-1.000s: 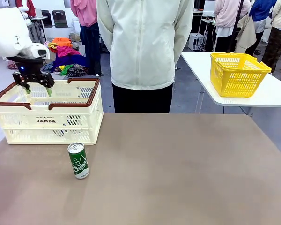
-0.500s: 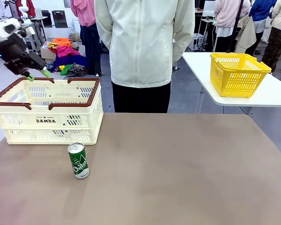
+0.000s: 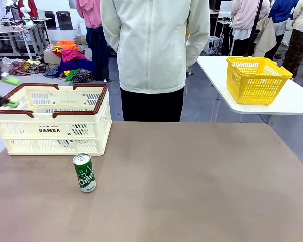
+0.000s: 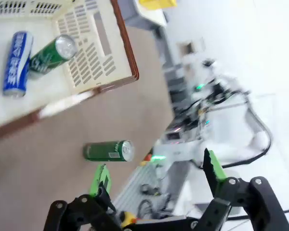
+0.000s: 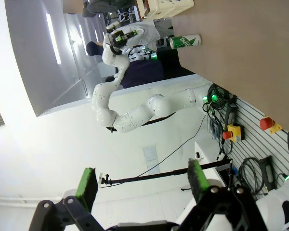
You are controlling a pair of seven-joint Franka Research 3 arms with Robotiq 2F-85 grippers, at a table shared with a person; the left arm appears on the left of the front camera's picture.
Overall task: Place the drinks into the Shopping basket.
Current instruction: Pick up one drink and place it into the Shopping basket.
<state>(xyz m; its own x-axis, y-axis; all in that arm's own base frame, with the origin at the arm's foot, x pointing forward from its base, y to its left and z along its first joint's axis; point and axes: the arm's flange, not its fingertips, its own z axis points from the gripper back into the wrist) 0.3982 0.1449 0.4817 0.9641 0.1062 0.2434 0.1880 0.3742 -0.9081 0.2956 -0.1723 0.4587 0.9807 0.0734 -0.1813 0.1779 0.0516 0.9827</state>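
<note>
Left pincer (image 3: 2, 92) blurred at frame edge, spread wide and empty, right pincer (image 5: 140, 184) likewise.

The left gripper (image 4: 156, 175) is spreading its green-padded fingers (image 4: 102, 179) wide with nothing between the jaws, while the right gripper (image 5: 142, 185) is likewise holding its jaws apart around empty air.

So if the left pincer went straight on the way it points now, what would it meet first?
Probably nothing near; it points nearly level, over and past the green can on the brown table, though depth is unclear.
</note>
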